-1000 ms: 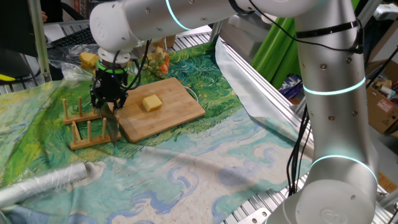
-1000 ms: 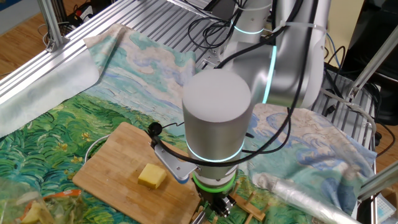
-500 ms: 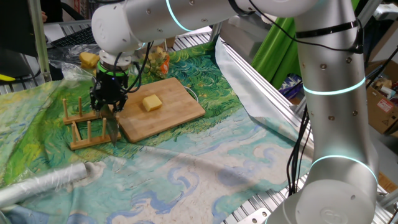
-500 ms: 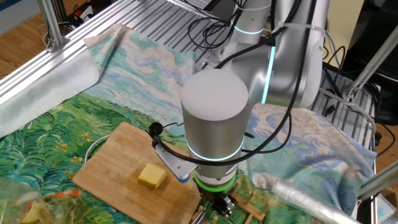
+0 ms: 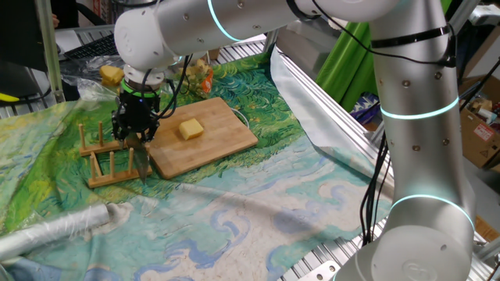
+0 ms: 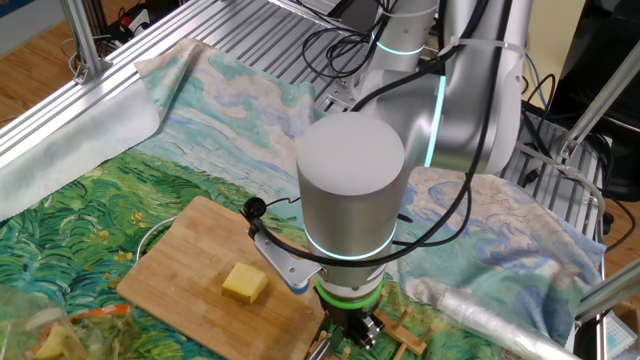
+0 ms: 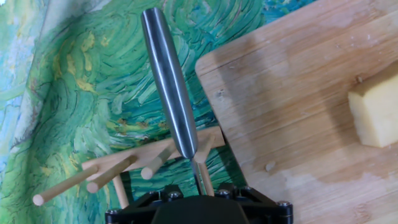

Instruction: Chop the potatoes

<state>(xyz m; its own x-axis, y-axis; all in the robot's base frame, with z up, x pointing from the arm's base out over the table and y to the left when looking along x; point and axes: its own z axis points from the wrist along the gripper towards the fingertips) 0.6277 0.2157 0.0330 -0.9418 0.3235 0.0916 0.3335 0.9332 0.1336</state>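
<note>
- One gripper (image 5: 134,133) hangs fingers-down over the wooden peg rack (image 5: 105,176), at the left edge of the cutting board (image 5: 226,134). You cannot tell from any view whether its jaws are spread or clamped on something; in the hand view only the black body shows at the bottom, with no fingertip in sight.
- Just under it in the hand view you see a knife (image 7: 169,81) with a round steel handle. Its thin end sits among the pegs of the rack and its handle reaches out over the painted cloth (image 5: 258,203).
- The rack lies on the cloth, with its near corner just beside the board's edge.
- Beyond it, the potato (image 5: 191,129) is a single pale-yellow blocky chunk lying near the middle of the board, uncut and well apart from the gripper.
- Farther out on the cloth, toward the camera in one fixed view, lies a silvery wrapped roll (image 5: 55,226).
</note>
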